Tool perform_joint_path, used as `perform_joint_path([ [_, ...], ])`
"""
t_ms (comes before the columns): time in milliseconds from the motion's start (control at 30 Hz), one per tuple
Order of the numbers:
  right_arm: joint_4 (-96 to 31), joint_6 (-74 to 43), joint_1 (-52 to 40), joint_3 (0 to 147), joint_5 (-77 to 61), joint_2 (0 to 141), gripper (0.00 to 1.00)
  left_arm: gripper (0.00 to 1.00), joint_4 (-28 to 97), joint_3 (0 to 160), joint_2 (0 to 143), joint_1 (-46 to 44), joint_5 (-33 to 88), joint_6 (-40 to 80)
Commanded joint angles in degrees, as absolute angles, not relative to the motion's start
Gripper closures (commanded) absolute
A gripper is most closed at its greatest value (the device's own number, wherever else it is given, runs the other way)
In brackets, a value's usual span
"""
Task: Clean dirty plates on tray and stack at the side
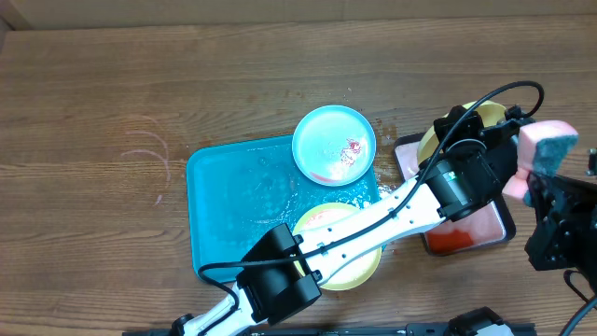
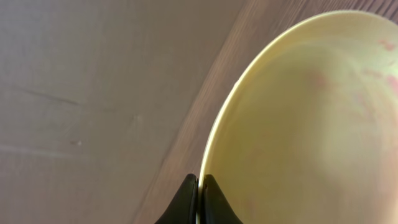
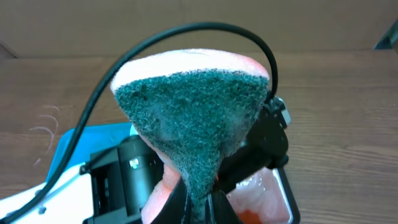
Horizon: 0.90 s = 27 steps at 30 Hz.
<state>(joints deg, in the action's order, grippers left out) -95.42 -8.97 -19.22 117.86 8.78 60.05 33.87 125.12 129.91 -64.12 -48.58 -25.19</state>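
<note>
I see the brown wood-grain tabletop (image 1: 112,93) filling the overhead view, with the turquoise tray (image 1: 233,196) lying near its middle, its floor glistening wet. Just beside the tray's right edge sits a smaller black-rimmed tray (image 1: 490,224) with a red puddle inside.

The light blue plate (image 1: 326,135) rests on the turquoise tray's far right corner, overhanging the rim, with a red smear right of its centre. One yellow-green plate (image 1: 359,269) lies at the tray's near right corner, partly under my left arm, which crosses above it. The second yellow-green plate (image 2: 311,124) is off to the right of the turquoise tray, held up over the far end of the black-rimmed tray; faint pink marks show on its face.

A pink sponge (image 3: 193,112) with a dark green scouring face sits further right of the tray, green side turned to the wrist camera.

My left gripper (image 2: 199,190) is pinched tight on the rim of that lifted plate. My right gripper (image 3: 200,202) is clamped on the sponge's lower end
</note>
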Motion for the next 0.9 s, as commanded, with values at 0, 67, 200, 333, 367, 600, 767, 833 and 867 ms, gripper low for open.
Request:
perform_joint_path([
  [0,-95.1,-8.9,-19.3,119.0,8.5,59.8,0.96,0.96,36.6,125.5,129.9,-64.0,-44.1,-24.2],
  [67,-94.5,-8.9,-19.3,119.0,8.5,59.8,0.96,0.96,36.2,125.5,129.8,-64.8,-42.4,-24.2],
  [200,-94.7,-8.9,-19.3,119.0,8.5,59.8,0.96,0.96,29.5,125.5,130.1,-63.9,-56.2,-26.5],
  [333,-94.7,-8.9,-19.3,119.0,8.5,59.8,0.96,0.95,35.6,125.5,129.2,-63.7,-42.8,-27.6],
  [367,-94.7,-8.9,-19.3,119.0,8.5,59.8,0.96,0.95,36.2,125.5,129.1,-63.7,-40.4,-26.5],
  [600,-94.6,-8.9,-19.3,119.0,8.5,59.8,0.96,0.95,32.1,125.5,128.7,-62.3,-54.4,-26.5],
  [767,-94.6,-8.9,-19.3,119.0,8.5,59.8,0.96,0.96,38.1,125.5,128.2,-61.8,-45.1,-17.4],
  [833,-94.7,-8.9,-19.3,119.0,8.5,59.8,0.96,0.95,39.9,125.5,127.7,-60.9,-43.4,-13.6],
  [867,-94.7,-8.9,-19.3,119.0,8.5,59.8,0.96,0.96,40.8,125.5,127.3,-60.3,-41.7,-12.4],
])
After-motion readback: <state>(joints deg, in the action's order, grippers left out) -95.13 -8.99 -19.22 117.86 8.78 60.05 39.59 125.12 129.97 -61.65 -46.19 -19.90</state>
